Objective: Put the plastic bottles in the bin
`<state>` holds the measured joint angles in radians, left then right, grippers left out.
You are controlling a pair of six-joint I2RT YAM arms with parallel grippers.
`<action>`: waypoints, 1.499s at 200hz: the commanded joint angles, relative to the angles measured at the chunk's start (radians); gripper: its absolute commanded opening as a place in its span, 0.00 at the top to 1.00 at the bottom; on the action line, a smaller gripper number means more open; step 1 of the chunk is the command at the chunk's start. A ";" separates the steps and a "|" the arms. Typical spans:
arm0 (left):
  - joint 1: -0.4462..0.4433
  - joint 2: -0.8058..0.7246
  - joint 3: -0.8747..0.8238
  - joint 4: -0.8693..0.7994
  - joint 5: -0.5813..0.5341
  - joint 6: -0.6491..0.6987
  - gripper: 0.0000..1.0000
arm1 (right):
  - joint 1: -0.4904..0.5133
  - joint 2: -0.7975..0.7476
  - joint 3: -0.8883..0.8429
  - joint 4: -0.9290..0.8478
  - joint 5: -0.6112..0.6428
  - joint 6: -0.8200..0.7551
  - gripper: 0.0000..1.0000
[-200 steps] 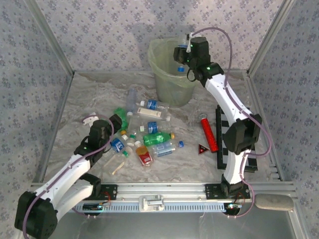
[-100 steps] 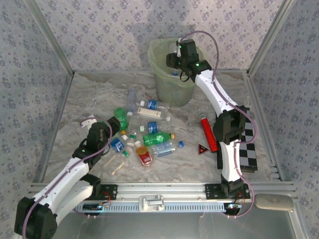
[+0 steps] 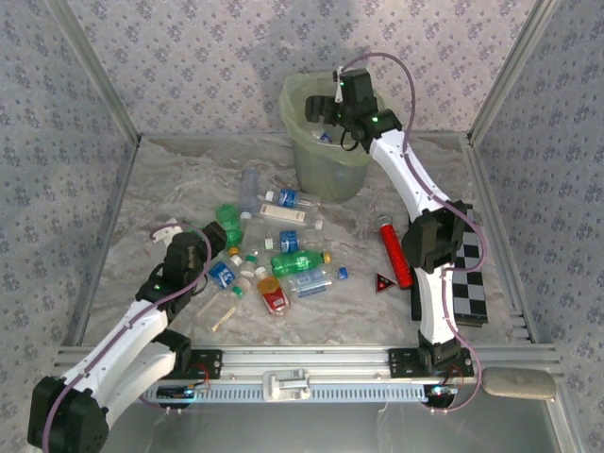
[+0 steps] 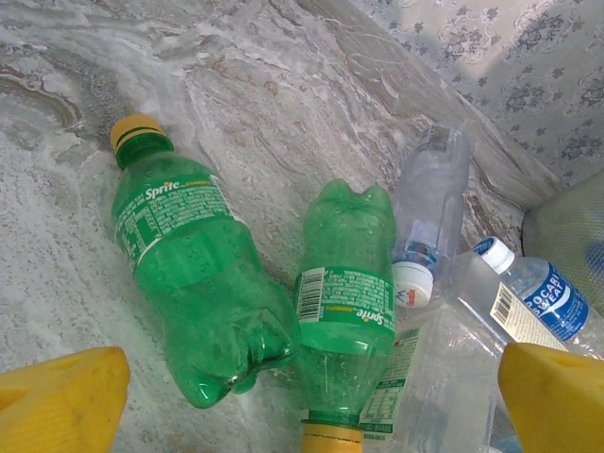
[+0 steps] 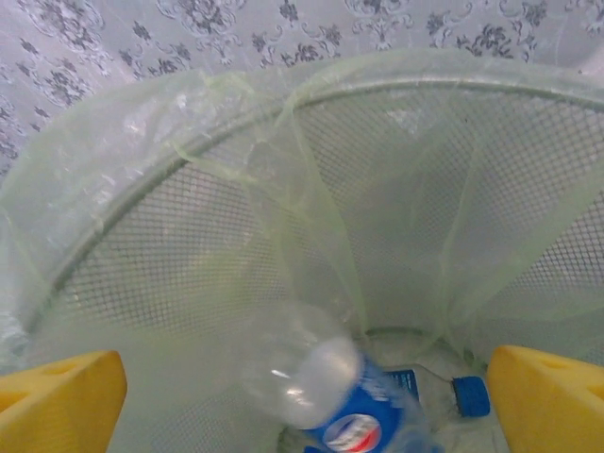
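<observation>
My right gripper [image 3: 326, 111] hangs open over the mouth of the pale green bin [image 3: 307, 160]. In the right wrist view its fingers [image 5: 61, 401] stand wide apart above the bag-lined mesh bin [image 5: 189, 236]. A blurred clear bottle with a blue label [image 5: 330, 396] is loose between and below them, and a blue-capped bottle [image 5: 469, 396] lies on the bin floor. My left gripper [image 3: 212, 241] is open and low by the bottle pile [image 3: 283, 255]. Ahead of the left gripper [image 4: 310, 396] lie two green Sprite bottles [image 4: 189, 274] [image 4: 344, 321], touching nothing of it.
Clear bottles [image 4: 429, 198] and a Pocari bottle [image 4: 538, 293] lie just past the green ones. An orange-red bottle [image 3: 274, 295] lies at the pile's near side. A red tube [image 3: 396, 253], a red triangle [image 3: 383, 281] and a black checkered board [image 3: 467, 274] sit at the right. Patterned walls enclose the table.
The right gripper swung left and further over the bin, and its clear blue-labelled bottle now drops free inside. The left gripper edged back from the green bottles.
</observation>
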<state>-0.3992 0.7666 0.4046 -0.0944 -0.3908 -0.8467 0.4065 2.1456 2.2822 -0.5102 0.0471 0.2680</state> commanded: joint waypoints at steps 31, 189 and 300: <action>0.006 -0.005 -0.006 -0.006 -0.032 -0.001 0.00 | 0.019 -0.072 0.015 -0.015 -0.024 -0.022 0.00; 0.255 0.144 0.021 0.057 0.111 -0.081 0.00 | 0.076 -0.729 -0.849 0.345 -0.063 -0.086 0.00; 0.292 0.437 0.150 0.107 0.268 -0.110 0.00 | 0.065 -0.919 -1.316 0.436 0.034 0.093 0.00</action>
<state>-0.1112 1.1656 0.5175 -0.0093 -0.1612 -0.9295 0.4774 1.2453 1.0065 -0.1043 0.0551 0.2951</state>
